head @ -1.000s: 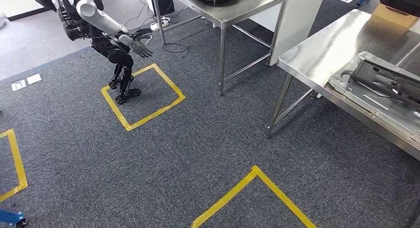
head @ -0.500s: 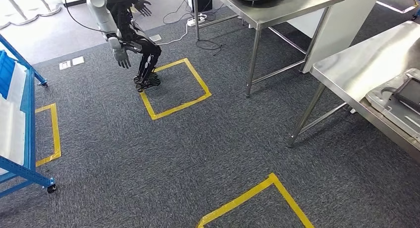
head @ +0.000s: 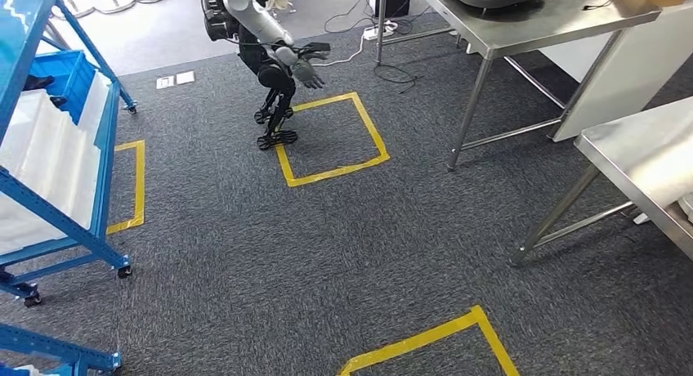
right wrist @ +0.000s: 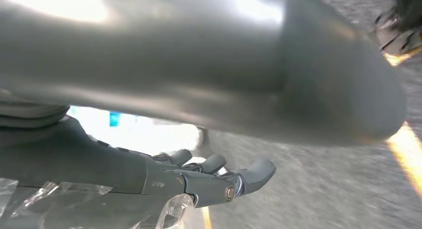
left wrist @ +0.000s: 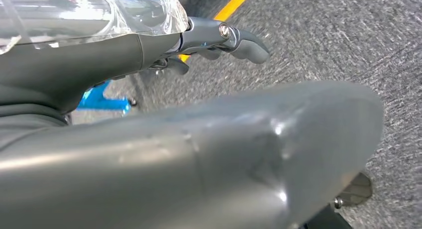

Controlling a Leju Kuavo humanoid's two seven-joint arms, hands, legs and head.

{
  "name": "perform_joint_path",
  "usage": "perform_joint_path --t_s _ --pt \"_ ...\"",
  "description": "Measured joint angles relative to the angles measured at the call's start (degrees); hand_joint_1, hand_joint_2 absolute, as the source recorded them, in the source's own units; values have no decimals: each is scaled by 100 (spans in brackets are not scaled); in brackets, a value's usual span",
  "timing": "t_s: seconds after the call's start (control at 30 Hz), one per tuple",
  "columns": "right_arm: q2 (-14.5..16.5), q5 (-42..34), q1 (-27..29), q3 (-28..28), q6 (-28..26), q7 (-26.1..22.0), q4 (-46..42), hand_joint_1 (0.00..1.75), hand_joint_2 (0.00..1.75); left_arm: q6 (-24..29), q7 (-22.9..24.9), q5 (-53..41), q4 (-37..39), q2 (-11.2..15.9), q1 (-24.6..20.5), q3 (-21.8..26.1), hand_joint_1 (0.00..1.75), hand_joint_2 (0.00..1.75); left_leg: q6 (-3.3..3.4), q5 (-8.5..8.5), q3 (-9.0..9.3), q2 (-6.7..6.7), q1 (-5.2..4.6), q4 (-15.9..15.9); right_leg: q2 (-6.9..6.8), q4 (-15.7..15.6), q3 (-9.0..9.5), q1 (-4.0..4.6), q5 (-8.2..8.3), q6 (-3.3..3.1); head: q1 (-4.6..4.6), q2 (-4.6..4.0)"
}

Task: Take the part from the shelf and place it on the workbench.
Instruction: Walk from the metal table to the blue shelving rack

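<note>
step: approach | blue shelf (head: 49, 159) lies left, nearer left hand (left wrist: 219, 37) | both hands empty, right hand (right wrist: 214, 181) fingers loosely apart

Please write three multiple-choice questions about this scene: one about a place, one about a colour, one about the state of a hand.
1. Where does the blue shelf stand in the head view?
A. at the left edge
B. at the right edge
C. in the middle of the carpet

2. What colour is the tape that marks squares on the carpet?
A. red
B. yellow
C. white

3. What does the left hand hold?
A. a black part
B. a cable
C. nothing

Answers:
1 A: the blue shelf fills the left side, opposite the steel tables.
2 B: the tape square on the grey carpet is yellow.
3 C: the left hand shows bare fingers over the carpet.
</note>
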Motion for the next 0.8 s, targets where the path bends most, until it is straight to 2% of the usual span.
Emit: perform_joint_path --t_s 0.03,0.1,0.13,0.17,0.23,0.3,0.33,0.37,0.4,0.47,0.5,0.53,0.6,0.63,0.7,0.73,0.77,0.8 --pt "1 0 -3 1 -1 -7 3 0 0 2 -13 4 0 1 0 0 0 0 -37 5 -28 -60 8 12 64 -94 32 7 5 -23 -4 0" --pt "1 0 -25 1 -5 -19 4 0 0 6 -28 13 0 1 16 0 0 0 -104 28 -65 -162 47 0 -43 -109 40 45 8 -111 -11 0" --pt "0 -1 -33 0 -9 -23 4 0 0 8 -32 16 0 0 27 0 0 0 -126 1 -92 -104 53 44 -113 -118 49 55 16 -157 -12 0" --pt "-1 -2 -34 -1 -13 -27 4 0 0 9 -34 17 0 -1 31 0 0 0 -143 -83 -165 20 49 190 -192 -130 58 60 25 -204 -14 0" --pt "-1 -9 -23 0 -17 -35 4 0 0 12 -43 18 0 -2 17 0 0 0 -156 -418 -489 349 22 863 -356 -142 63 91 28 -262 -12 0" --pt "2 -16 -15 0 -20 -39 4 0 0 14 -49 19 0 -2 6 0 0 0 -152 -722 -870 462 15 1651 -527 -142 57 135 17 -290 -6 0" --pt "2 -20 -15 1 -23 -42 4 0 0 15 -49 20 0 -2 13 0 0 0 -136 -747 -945 476 9 1817 -606 -141 58 153 10 -299 -5 0" --pt "2 -26 -16 1 -27 -44 4 0 0 17 -49 20 0 -1 23 0 0 0 -110 -665 -897 486 -4 1743 -675 -141 65 168 2 -307 -5 0" --pt "3 -34 -19 0 -31 -46 4 0 0 22 -49 20 0 0 29 0 0 0 -72 -498 -734 515 -27 1439 -739 -142 77 180 -7 -312 -6 0" --pt "14 -48 -23 -1 -32 -49 4 0 0 48 -48 25 0 7 19 1 0 0 41 -157 -282 747 -132 573 -852 -139 104 202 -34 -304 -8 0" --pt "21 -51 -24 0 -32 -49 4 0 0 66 -48 31 0 10 6 1 0 0 85 -64 -132 858 -186 263 -910 -138 113 214 -49 -290 -10 0" --pt "30 -51 -24 1 -32 -49 4 0 0 81 -47 40 0 13 -2 2 0 0 115 -31 -56 933 -229 95 -964 -140 123 223 -65 -270 -12 0" --pt "43 -52 -41 2 -33 -49 4 0 0 95 -46 61 0 13 7 2 0 0 136 -29 -53 857 -246 32 -1073 -161 154 231 -88 -228 -14 0" --pt "48 -52 -53 2 -34 -51 4 0 0 97 -46 73 0 11 20 2 0 0 147 -12 -34 795 -228 0 -1036 -146 168 224 -118 -203 -13 0" --pt "52 -52 -58 2 -38 -56 5 0 0 104 -46 82 0 14 24 3 0 0 181 27 13 676 -171 -67 -769 174 55 211 -335 -159 -12 0" --pt "51 -52 -48 2 -40 -60 5 0 0 107 -46 84 0 16 17 3 0 0 190 38 25 617 -151 -78 -598 517 -102 195 -517 -143 -10 0" --pt "50 -53 -36 3 -42 -61 7 0 0 108 -46 83 0 19 5 4 0 0 201 40 26 554 -140 -79 -499 935 -307 188 -707 -128 -9 0" --pt "49 -54 -28 3 -43 -61 8 0 0 108 -46 84 0 17 0 4 0 0 204 40 27 485 -133 -78 -466 1305 -501 178 -834 -112 -7 0"
